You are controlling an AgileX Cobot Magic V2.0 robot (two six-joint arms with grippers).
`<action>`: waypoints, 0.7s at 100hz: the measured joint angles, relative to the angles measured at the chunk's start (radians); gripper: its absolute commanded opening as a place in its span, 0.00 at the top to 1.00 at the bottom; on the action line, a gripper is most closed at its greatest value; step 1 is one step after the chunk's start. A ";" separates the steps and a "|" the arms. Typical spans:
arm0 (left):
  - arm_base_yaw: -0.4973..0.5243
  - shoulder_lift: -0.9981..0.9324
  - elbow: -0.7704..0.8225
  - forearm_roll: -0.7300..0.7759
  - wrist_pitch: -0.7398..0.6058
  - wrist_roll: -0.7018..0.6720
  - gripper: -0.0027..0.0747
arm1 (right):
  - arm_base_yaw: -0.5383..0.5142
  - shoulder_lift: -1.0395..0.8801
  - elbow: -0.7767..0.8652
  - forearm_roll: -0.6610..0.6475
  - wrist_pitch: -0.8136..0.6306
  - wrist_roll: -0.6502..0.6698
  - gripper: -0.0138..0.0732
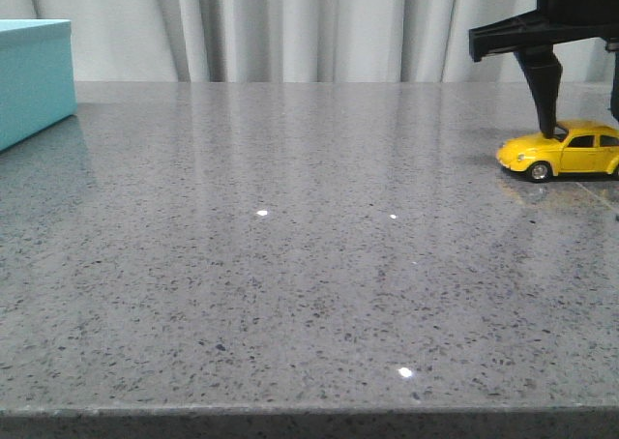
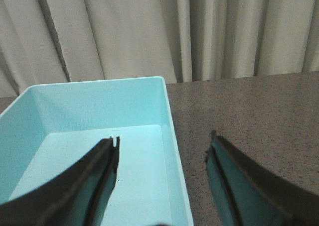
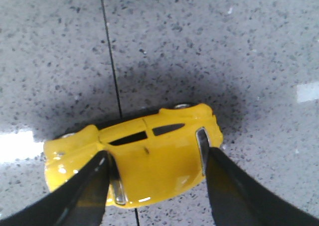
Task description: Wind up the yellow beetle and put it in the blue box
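Yellow beetle (image 1: 566,150) standing on all four wheels on the grey desk (image 1: 290,265), at the 3 o'clock edge of the front view, nose toward 9 o'clock. Right hand (image 3: 155,159) lowered over the car from above, fingers apart, one just off the windscreen and one just off the rear window; contact not confirmed in the wrist view, so not judged clamped. One finger (image 1: 546,91) seen in the front view reaching down to the bonnet area, the other cut off by the frame edge.

Blue box (image 1: 34,76) at the far 9 o'clock side of the desk, well apart from the car. Interior of the box (image 2: 99,136) seen bare, open at the top. Left hand (image 2: 162,159) held level, pointing toward the box, fingers apart, holding nothing.

Progress judged early: car not yet gripped, no sign of winding, nothing stored. Remaining: close on the car, wind it, carry it across the desk, set it in the box.
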 measured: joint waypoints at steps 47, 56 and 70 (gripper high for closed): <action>0.000 0.000 0.000 0.000 0.000 0.000 0.47 | 0.073 -0.378 0.072 0.039 -0.082 -0.002 0.34; 0.000 0.000 0.000 0.000 0.002 0.000 0.47 | 0.073 -0.407 0.096 0.041 -0.096 0.002 0.34; 0.000 0.000 0.000 0.000 0.002 0.000 0.47 | 0.073 -0.425 0.103 0.047 -0.092 0.008 0.34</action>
